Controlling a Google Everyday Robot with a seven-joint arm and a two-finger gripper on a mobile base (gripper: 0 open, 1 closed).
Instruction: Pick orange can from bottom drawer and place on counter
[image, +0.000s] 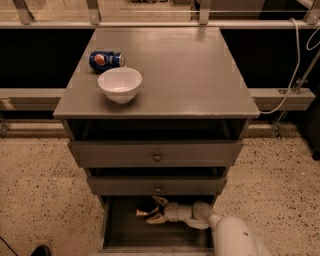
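Down in the open bottom drawer (113, 226), below the worktop's (200, 75) front edge, the gripper (156, 210) reaches in from the right with its fingers (161, 201) spread. The orange can (142, 213) lies on the drawer floor just at their tips. A blue can (106, 59) and a white bowl (120, 84) sit by the worktop's left edge.

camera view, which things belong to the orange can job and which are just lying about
Job: orange can, bottom drawer it lies in, counter, gripper in the drawer by the can, jaws open.
Lying about: blue can and white bowl on the counter.
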